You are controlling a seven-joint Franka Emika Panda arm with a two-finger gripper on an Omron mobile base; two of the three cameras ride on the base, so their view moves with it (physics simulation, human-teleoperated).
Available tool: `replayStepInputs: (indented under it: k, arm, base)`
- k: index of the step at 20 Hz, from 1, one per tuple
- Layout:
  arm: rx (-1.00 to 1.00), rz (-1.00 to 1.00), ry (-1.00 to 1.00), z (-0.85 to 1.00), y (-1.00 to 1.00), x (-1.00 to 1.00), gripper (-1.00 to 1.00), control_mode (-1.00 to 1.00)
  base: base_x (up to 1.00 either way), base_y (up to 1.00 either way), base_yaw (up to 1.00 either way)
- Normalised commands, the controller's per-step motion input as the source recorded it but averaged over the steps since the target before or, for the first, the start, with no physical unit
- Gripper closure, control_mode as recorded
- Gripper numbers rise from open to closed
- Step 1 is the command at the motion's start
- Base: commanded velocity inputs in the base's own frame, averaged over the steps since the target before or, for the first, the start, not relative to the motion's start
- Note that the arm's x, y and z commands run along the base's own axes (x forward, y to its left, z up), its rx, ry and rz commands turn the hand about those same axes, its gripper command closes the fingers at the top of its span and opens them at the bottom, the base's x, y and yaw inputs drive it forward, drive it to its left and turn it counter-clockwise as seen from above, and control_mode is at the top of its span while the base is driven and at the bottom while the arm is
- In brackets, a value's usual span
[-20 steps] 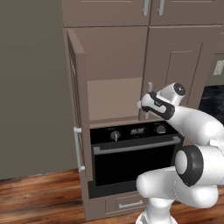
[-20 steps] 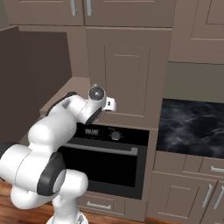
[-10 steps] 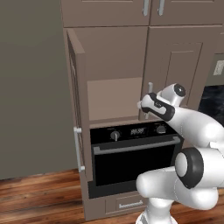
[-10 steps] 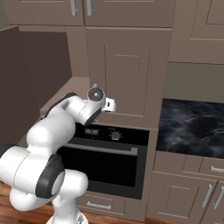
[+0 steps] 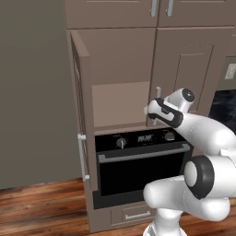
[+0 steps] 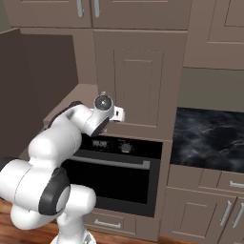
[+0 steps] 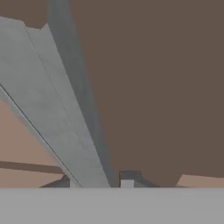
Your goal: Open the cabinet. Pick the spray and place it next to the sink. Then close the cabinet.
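Observation:
The cabinet (image 5: pixel 193 69) has its left door (image 5: pixel 83 106) swung open on a plain tan interior (image 5: pixel 120 103). Its right door (image 6: pixel 138 81) is closed. My gripper (image 5: pixel 154 110) is at the lower end of the right door's silver bar handle (image 5: pixel 158 94), just above the oven. In the hand view the handle (image 7: pixel 57 113) runs diagonally down between my fingertips (image 7: pixel 127 179), and the gripper (image 7: pixel 96 181) is shut on it. In the right base view the gripper (image 6: pixel 121 113) presses against the door's lower left edge. The spray is hidden. The sink is out of view.
A black oven (image 5: pixel 138 166) sits directly below the cabinet, with a drawer (image 5: pixel 133 214) under it. The open left door juts out towards the base. A black marble counter (image 6: pixel 209 138) lies to the right, with lower cabinets (image 6: pixel 205 209) beneath it. Upper cabinets (image 5: pixel 152 9) run above.
The jaws have closed onto the right door's handle. The arm has barely moved, and the right door stays closed.

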Motion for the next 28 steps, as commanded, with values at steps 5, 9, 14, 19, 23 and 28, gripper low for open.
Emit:
replayStepInputs:
  k: [5, 9, 14, 19, 23, 28]
  arm:
    - [0.0, 0.0, 0.0, -0.02, -0.03, 0.14, 1.0, -1.0]
    - [0.0, 0.0, 0.0, 0.0, -0.33, 0.0, 1.0, -1.0]
    - [0.0, 0.0, -0.01, 0.0, -0.56, 0.0, 1.0, -1.0]
    - [0.0, 0.0, -0.02, 0.0, -0.7, -0.09, 1.0, -1.0]
    - [0.0, 0.0, -0.03, 0.0, -0.8, -0.29, 1.0, -1.0]
    - [0.01, 0.0, -0.05, 0.0, -0.87, -0.46, 1.0, -1.0]
  base:
    - [0.0, 0.0, 0.0]
    - [0.0, 0.0, 0.0]
    - [0.0, 0.0, 0.0]
    - [0.0, 0.0, 0.0]
    - [0.0, 0.0, 0.0]
    - [0.0, 0.0, 0.0]
